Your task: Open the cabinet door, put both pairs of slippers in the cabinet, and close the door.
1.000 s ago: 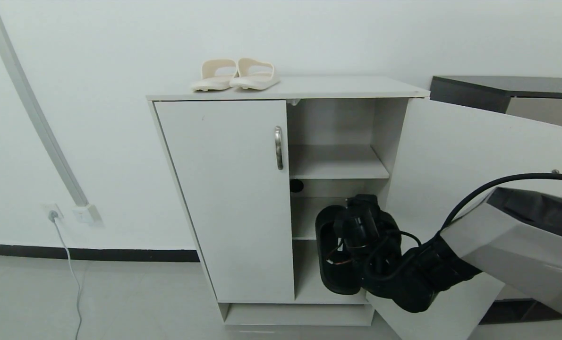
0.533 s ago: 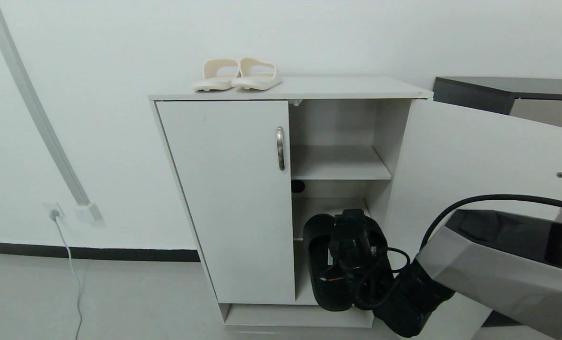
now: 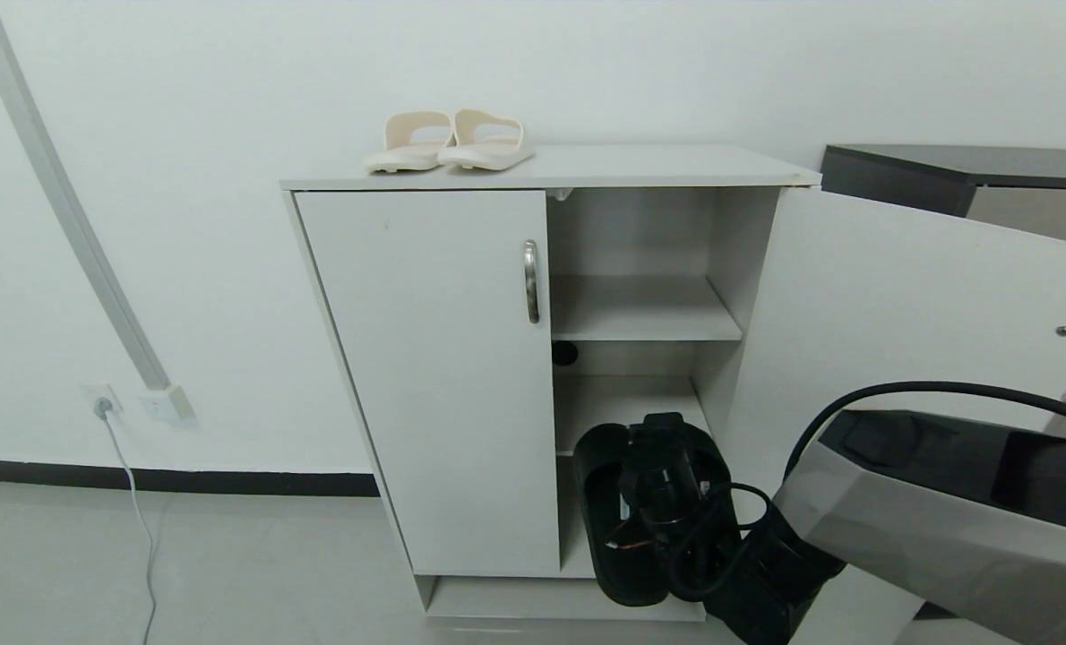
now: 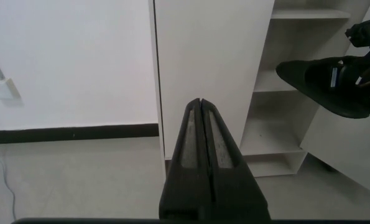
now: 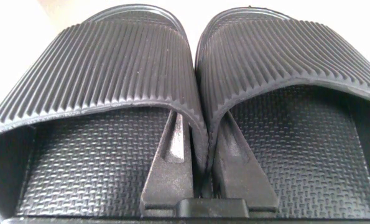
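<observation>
Lowered since before, the right end effector (image 5: 202, 149) clamped black ribbed rubber slippers (image 3: 606, 528) at five o'clock of the white cabinet (image 3: 425, 376); the left end effector (image 4: 200, 143) was closed. Held upright, they might snag the shelf (image 3: 614, 403) edge.

Wall outlet (image 3: 100, 405) w/ cord (image 3: 135, 503)

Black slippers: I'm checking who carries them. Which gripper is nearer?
Right. The right gripper holds the black slippers by their touching inner walls; the left gripper, shut, is apart from them, facing the closed door.
</observation>
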Controlling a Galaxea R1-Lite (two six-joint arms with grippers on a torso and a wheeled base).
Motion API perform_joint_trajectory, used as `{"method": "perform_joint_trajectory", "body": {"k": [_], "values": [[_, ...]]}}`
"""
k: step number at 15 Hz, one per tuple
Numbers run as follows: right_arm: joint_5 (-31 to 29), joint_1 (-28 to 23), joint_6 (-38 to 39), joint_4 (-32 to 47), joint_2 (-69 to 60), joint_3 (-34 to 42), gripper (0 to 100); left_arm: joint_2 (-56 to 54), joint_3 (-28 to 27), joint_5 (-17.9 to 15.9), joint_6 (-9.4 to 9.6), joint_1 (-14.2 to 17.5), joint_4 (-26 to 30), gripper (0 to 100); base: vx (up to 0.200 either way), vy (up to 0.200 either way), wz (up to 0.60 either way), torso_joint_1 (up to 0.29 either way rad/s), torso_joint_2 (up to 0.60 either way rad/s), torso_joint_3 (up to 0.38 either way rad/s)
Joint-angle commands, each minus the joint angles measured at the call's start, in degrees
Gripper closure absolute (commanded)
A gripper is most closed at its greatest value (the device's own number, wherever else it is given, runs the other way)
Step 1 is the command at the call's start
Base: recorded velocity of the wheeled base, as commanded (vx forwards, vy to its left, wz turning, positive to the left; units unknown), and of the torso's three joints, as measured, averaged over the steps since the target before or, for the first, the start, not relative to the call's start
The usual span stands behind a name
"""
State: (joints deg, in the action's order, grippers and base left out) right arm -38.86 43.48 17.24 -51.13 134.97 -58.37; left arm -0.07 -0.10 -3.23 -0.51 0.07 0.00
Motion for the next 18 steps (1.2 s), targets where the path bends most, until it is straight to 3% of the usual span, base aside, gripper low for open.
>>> {"method": "perform_joint_trajectory", "body": {"k": [1, 6, 15, 18], "values": [[-0.1, -0.1, 0.1, 0.0, 0.5, -0.1, 100, 0.1, 0.0, 0.0, -0.02, 0.0, 0.0, 100, 0.000, 0.000, 0.00, 0.000, 0.00, 0.000], [-0.2, -0.1, 0.1, -0.1, 1.1, -0.1, 100, 0.1, 0.0, 0.0, -0.02, 0.0, 0.0, 100, 0.000, 0.000, 0.00, 0.001, 0.00, -0.038], [-0.3, -0.2, 0.3, -0.5, 3.2, -0.6, 100, 0.1, 0.0, 0.0, -0.19, 0.0, 0.0, 100, 0.000, 0.000, 0.00, 0.004, 0.00, -0.190], [-1.0, -0.9, -1.8, -7.1, 5.8, -1.0, 100, 0.1, 0.0, 0.1, -0.28, 0.0, 0.0, 100, 0.000, 0.000, 0.00, -0.001, 0.00, -0.132]]}}
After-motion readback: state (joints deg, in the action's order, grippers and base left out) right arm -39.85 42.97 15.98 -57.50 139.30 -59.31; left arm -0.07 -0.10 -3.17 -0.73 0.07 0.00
